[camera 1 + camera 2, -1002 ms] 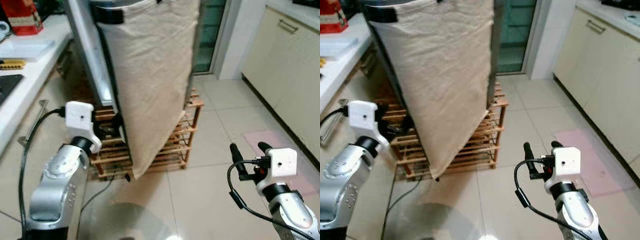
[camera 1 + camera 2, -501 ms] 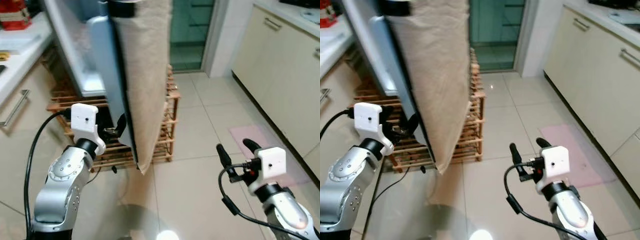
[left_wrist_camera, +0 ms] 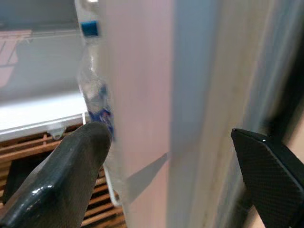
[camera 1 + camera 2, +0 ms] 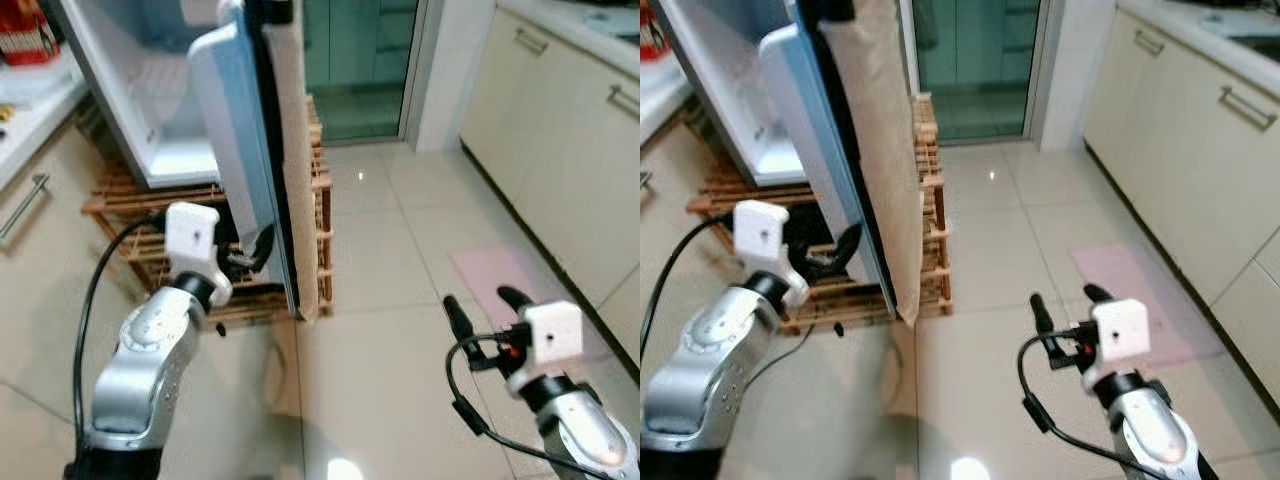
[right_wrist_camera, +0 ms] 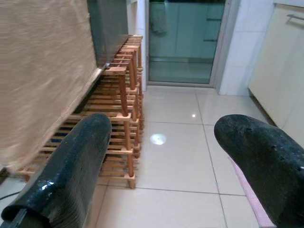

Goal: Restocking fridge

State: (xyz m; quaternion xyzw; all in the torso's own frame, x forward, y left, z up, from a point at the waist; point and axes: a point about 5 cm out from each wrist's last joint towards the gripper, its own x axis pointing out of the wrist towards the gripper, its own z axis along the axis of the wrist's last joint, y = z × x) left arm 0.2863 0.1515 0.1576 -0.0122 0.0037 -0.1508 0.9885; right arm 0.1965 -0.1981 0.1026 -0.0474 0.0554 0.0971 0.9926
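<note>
The fridge door [image 4: 240,150], draped in beige cloth [image 4: 298,170], stands swung open and edge-on to me. Behind it the white fridge interior [image 4: 150,110] shows. My left gripper [image 4: 250,252] is at the door's lower edge, open, with both fingers on the door's inner side. A clear water bottle with a blue cap [image 3: 95,90] stands in the door's inner shelf. My right gripper [image 4: 487,308] hangs open over the floor tiles at the right, holding nothing.
A wooden slatted rack [image 4: 130,215] sits under the fridge. Cream cabinets [image 4: 560,130] line the right wall, with a pink mat [image 4: 500,285] before them. A glass door [image 4: 360,60] is at the back. A counter [image 4: 30,110] runs along the left.
The fridge door has swung further open, from cloth-face-on to edge-on, and the interior now shows. My left gripper stayed at its lower edge. The view has also shifted.
</note>
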